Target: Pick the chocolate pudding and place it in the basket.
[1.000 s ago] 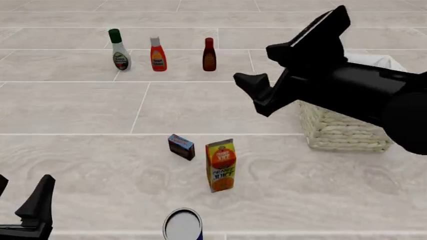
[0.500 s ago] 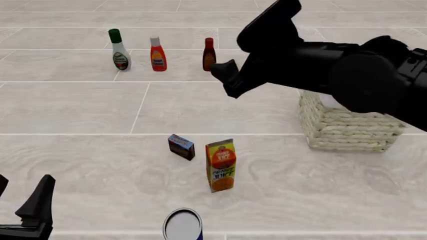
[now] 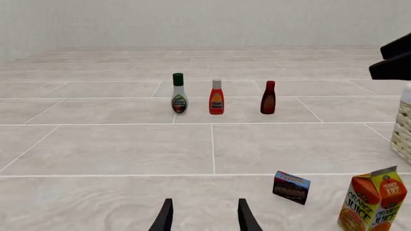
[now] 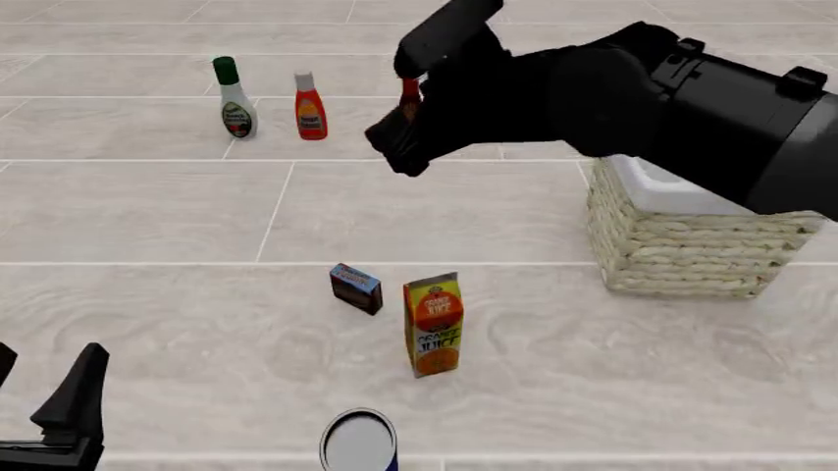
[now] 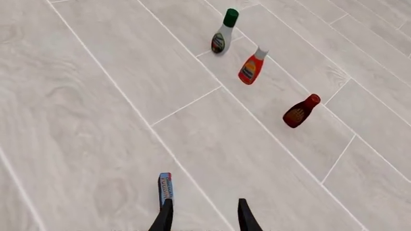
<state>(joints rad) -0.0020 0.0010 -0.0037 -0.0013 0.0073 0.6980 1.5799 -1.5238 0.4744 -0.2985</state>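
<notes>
The chocolate pudding [image 4: 355, 287], a small dark brown carton, lies on the table just left of the orange juice carton [image 4: 434, 324]. Both wrist views catch it too, edge-on from the right arm: pudding [image 5: 165, 188], pudding [image 3: 291, 187]. At the right stands the wicker basket [image 4: 681, 250] with its white lining. My right gripper [image 4: 392, 103] hangs open and empty high over the table, beyond the pudding; its fingers [image 5: 165, 217] frame bare table next to the carton. Low at the near left, my left gripper [image 4: 39, 388] is open and empty, and it shows again as the left gripper [image 3: 204, 219].
Three bottles stand in a row at the back: a green-capped one [image 4: 235, 98], an orange-red one [image 4: 309, 107] and a dark red one [image 5: 299, 111]. A white-topped can [image 4: 359, 442] sits at the near edge. The right arm's bulk covers part of the basket.
The right arm has swung left, from in front of the basket to over the table's middle, its gripper staying open. The left gripper and all objects have not moved.
</notes>
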